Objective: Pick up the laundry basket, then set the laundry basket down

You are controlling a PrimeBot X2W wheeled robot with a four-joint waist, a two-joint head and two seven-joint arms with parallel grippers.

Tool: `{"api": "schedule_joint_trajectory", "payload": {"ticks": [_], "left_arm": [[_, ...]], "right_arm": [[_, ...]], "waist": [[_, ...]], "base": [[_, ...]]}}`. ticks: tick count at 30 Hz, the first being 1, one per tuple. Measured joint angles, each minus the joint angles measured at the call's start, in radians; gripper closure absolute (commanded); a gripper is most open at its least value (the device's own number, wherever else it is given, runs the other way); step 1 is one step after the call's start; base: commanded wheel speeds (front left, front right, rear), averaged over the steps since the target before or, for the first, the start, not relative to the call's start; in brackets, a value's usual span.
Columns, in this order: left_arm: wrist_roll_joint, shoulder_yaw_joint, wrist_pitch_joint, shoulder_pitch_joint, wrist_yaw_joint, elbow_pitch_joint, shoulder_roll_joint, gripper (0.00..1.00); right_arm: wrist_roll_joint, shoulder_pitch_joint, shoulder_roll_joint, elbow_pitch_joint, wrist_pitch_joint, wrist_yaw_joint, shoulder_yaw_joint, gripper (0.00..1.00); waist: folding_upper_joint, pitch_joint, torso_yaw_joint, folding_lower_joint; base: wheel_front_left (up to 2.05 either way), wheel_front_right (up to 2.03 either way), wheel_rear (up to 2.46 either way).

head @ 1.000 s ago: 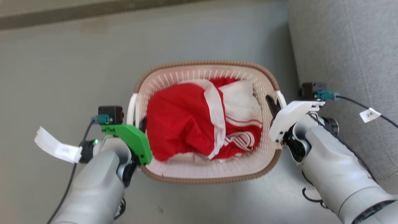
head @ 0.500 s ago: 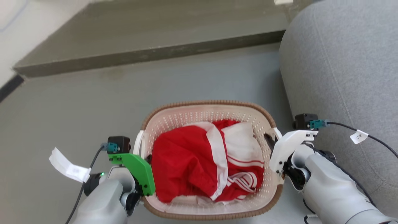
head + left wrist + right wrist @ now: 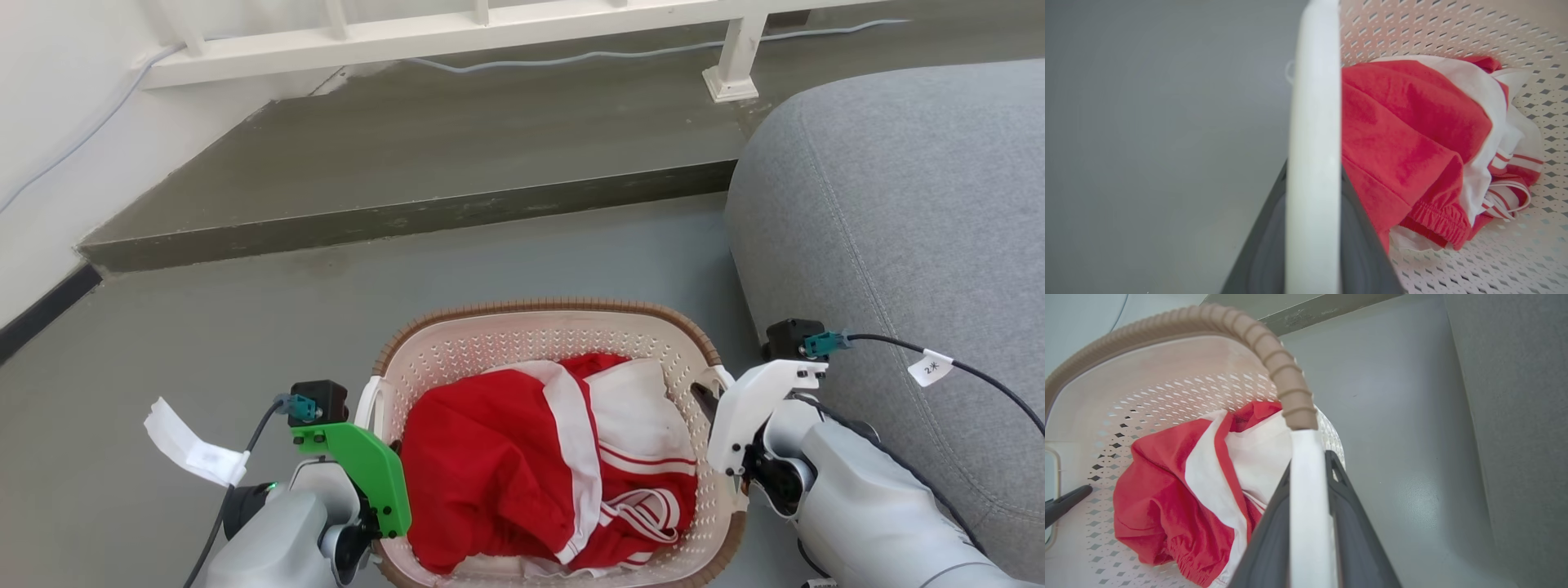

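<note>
The right pincer [image 3: 1310,465] rises from the bottom edge. Its 2 dark fingers [image 3: 1355,539] press against either side of a white handle [image 3: 1308,522] of the laundry basket [image 3: 1167,388], with no gap to be seen. Above the fingertips the handle meets the brown ribbed rim [image 3: 1280,363], which arcs away to the upper left. Inside the perforated cream wall lies crumpled red-and-white clothing [image 3: 1167,498], its elastic hem towards the bottom. At the far left edge, by the opposite handle opening, the left pincer [image 3: 1063,503] shows as 1 dark finger reaching in. Right of the basket is grey floor [image 3: 1392,416], then grey sofa fabric [image 3: 1515,416]. A dark step [image 3: 1314,312] crosses the top.
</note>
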Motion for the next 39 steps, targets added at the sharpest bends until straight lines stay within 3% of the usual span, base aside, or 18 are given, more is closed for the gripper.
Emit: {"api": "schedule_joint_trajectory", "payload": {"ticks": [15, 39], "left_arm": [[-0.026, -0.05, 0.07, 0.0, 0.047, -0.007, 0.001, 1.0], [-0.072, -0.086, 0.11, -0.001, 0.07, -0.016, 0.001, 1.0]], "right_arm": [[0.044, 0.0, -0.01, -0.003, 0.076, -0.001, 0.032, 1.0], [0.093, 0.0, -0.03, -0.012, 0.139, -0.002, 0.075, 1.0]], "waist": [[0.0, 0.008, 0.005, 0.0], [0.0, -0.011, 0.004, 0.0001]], "base": [[0.0, 0.0, 0.0], [0.0, 0.0, 0.0]]}}
